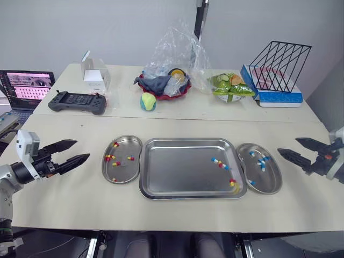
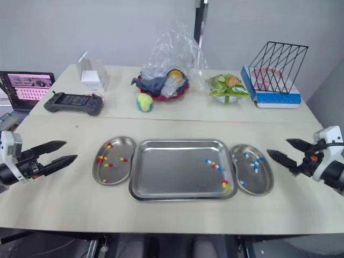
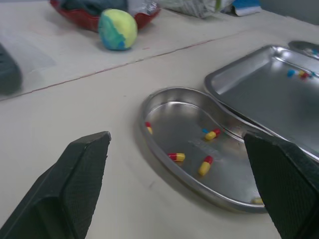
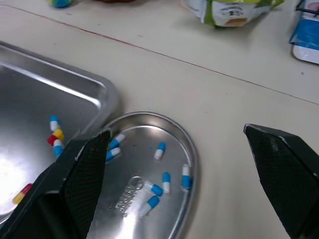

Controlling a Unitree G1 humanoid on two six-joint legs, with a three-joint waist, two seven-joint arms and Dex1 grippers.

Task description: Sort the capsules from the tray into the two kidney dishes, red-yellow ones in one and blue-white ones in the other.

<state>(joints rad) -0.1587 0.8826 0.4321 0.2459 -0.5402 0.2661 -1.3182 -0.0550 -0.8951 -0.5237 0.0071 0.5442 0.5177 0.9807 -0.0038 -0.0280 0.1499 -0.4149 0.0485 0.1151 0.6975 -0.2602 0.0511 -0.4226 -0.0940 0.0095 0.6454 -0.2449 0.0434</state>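
A steel tray (image 1: 183, 166) lies in the middle of the table, with a few blue-white capsules (image 1: 215, 160) and red-yellow capsules (image 1: 233, 183) near its right side. The kidney dish (image 1: 134, 141) on its left holds several red-yellow capsules (image 3: 205, 166). The kidney dish (image 1: 277, 180) on its right holds several blue-white capsules (image 4: 159, 150). My left gripper (image 1: 83, 149) hovers open to the left of the left dish, holding nothing. My right gripper (image 1: 287, 145) hovers open just right of the right dish, also holding nothing.
Along the back of the table stand a black game controller (image 1: 78, 102), a white box (image 1: 95, 72), a red bowl under a plastic bag (image 1: 164, 83), a yellow-green ball (image 1: 148, 101), a green packet (image 1: 231, 86) and a wire rack (image 1: 279, 67). A laptop (image 1: 27, 86) sits far left.
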